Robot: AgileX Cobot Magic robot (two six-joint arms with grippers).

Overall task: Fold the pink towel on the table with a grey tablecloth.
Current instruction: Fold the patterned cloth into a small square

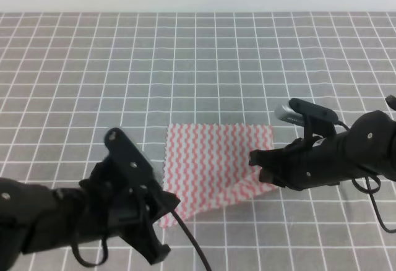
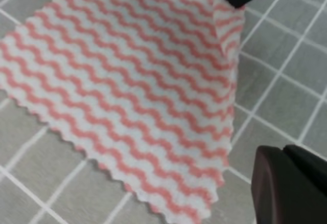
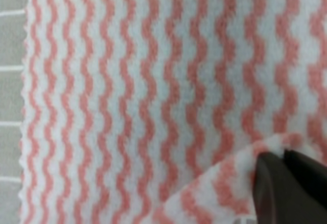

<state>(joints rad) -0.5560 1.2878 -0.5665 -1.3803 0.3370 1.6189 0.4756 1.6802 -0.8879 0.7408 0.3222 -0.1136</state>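
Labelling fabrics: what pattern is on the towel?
Pink and white wavy stripes on the towel, clearest in the right wrist view.

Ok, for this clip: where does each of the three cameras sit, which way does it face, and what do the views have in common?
Exterior high: above the near side, looking down and forward across the table with a grey tablecloth; shows both black arms, left gripper, right gripper at the pink towel.
Left wrist: on the left arm, facing down at the towel's corner; own finger in the lower right.
Right wrist: on the right arm, close over the towel; own finger under a lifted edge.
Shared: all three show the towel.
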